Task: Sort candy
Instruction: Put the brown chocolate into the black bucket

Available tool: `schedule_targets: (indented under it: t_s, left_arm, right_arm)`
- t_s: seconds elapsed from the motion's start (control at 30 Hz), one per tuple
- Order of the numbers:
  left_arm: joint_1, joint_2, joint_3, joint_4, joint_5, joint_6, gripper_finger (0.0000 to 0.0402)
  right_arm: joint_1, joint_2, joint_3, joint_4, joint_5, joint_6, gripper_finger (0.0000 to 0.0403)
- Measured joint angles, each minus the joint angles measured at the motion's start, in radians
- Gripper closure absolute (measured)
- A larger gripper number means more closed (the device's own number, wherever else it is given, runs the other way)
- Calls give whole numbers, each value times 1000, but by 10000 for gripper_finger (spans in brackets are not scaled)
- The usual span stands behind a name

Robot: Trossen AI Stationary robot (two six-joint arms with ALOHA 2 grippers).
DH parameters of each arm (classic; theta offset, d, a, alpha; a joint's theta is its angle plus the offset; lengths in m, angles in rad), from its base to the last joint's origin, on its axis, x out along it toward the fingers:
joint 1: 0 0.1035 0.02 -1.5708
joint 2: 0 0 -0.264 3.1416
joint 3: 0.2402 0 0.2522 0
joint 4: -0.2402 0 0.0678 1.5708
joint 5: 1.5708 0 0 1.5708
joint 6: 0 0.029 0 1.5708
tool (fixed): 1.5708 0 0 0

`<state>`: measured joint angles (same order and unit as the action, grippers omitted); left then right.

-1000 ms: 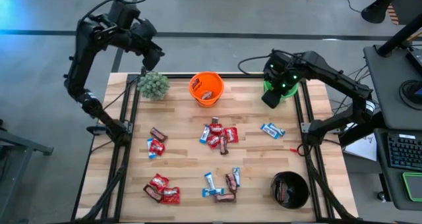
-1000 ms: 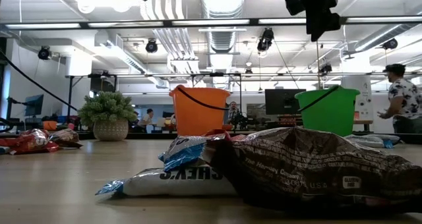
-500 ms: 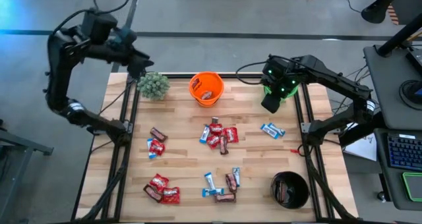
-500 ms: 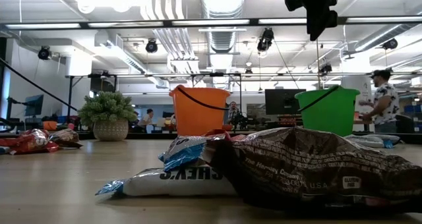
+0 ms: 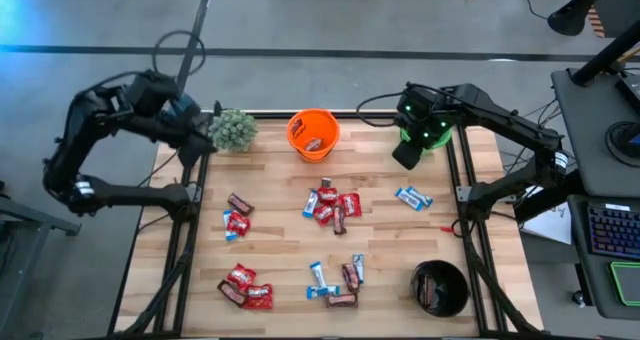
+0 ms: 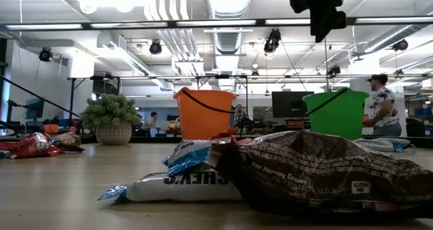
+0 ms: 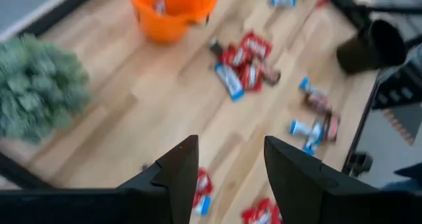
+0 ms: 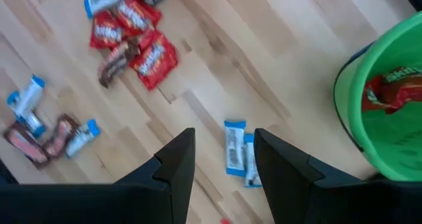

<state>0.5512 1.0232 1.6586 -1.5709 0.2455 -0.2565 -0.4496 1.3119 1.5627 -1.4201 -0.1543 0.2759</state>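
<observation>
High view | crinkly foil candy (image 5: 331, 205) | round plastic orange bucket (image 5: 313, 135)

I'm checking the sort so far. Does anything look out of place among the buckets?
Nothing is spilled or tipped. The orange bucket holds a brown bar, the green bucket a red packet, the black bucket dark candy. Most candy is unsorted on the table.

Close up on the pale wooden table (image 6: 74, 189): dark brown crinkled candy wrapper (image 6: 325, 172), blue-and-white candy bar (image 6: 172, 186). Farther back: orange plastic bucket (image 6: 204, 113), green plastic bucket (image 6: 337, 113), bushy green potted plant (image 6: 110, 118). Overhead, dark right gripper (image 6: 319, 12).
</observation>
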Motion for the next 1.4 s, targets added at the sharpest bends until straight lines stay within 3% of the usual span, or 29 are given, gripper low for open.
schedule_targets:
  t_s: [0.33,0.6,0.67,0.9,1.4]
  left_arm:
    - [-106,-84,-272,0,0,105,247]
    - [-136,-54,-420,0,0,238,247]
    - [-137,-44,-436,0,-4,266,247]
    - [-136,-9,-442,0,-163,372,247]
    - [-136,107,-442,2,-208,564,237]
  right_arm:
    - [0,0,0,23,-2,121,257]
    - [0,-7,0,-43,-12,125,257]
    - [0,-15,0,-88,-13,126,257]
    - [0,-27,0,-138,-13,126,257]
    - [0,-28,0,-150,-10,178,257]
